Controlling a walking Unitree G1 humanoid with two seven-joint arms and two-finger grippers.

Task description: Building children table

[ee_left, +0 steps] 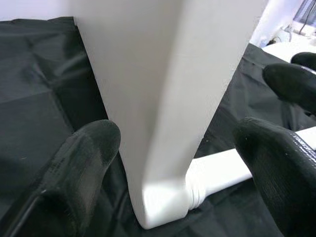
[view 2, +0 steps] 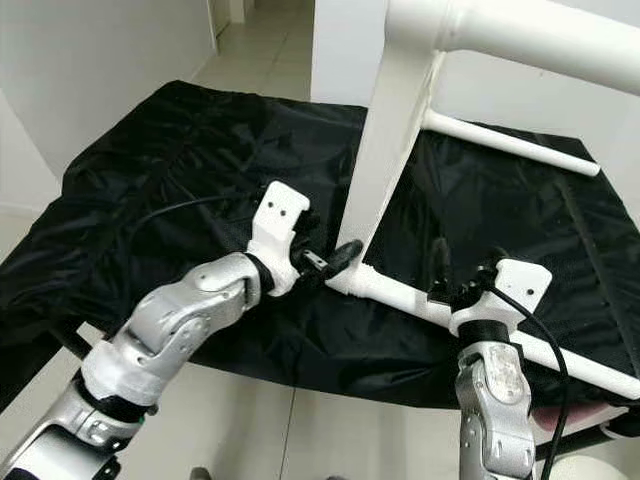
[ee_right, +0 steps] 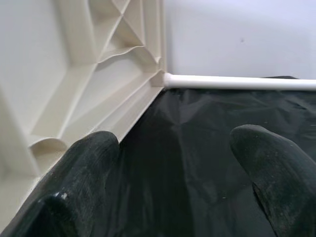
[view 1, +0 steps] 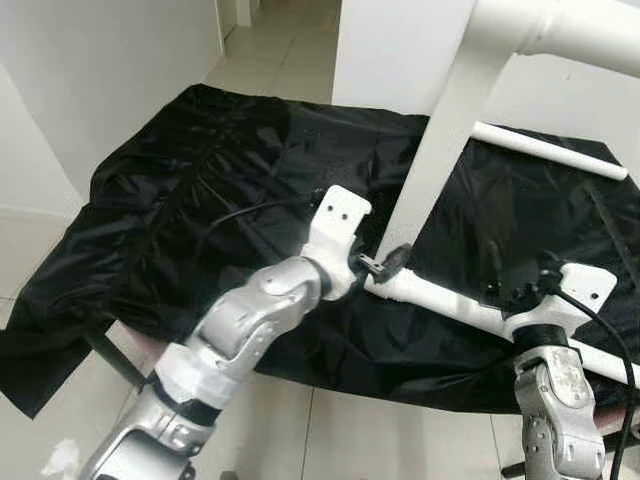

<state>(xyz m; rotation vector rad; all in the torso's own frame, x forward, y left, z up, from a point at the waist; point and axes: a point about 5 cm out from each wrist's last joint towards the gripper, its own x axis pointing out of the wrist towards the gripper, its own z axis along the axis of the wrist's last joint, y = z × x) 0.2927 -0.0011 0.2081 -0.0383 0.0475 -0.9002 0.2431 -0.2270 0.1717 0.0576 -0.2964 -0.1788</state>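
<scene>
Left end effector [view 1: 385, 265] at frame centre, fingers [ee_left: 84, 163] spread wide on either side of the white table leg [view 1: 440, 130], not closed on it, near the foot where the lower rail [view 1: 450, 300] plugs in. Right end effector [view 2: 445, 285] lower right of the frame, just beside that same rail, fingers [ee_right: 84, 163] parted with nothing between them, above black cloth. Leg tilted, rising toward the upper right of the frame to a thick white crossbar [view 1: 580, 30]. Second thin white rod [view 1: 550, 150] behind, at right. Ribbed white panel [ee_right: 94, 64] meeting a rod in the right wrist view. Whole frame resting on a tabletop draped in black cloth [view 1: 200, 180]. Tiled floor [view 1: 290, 50] beyond.
</scene>
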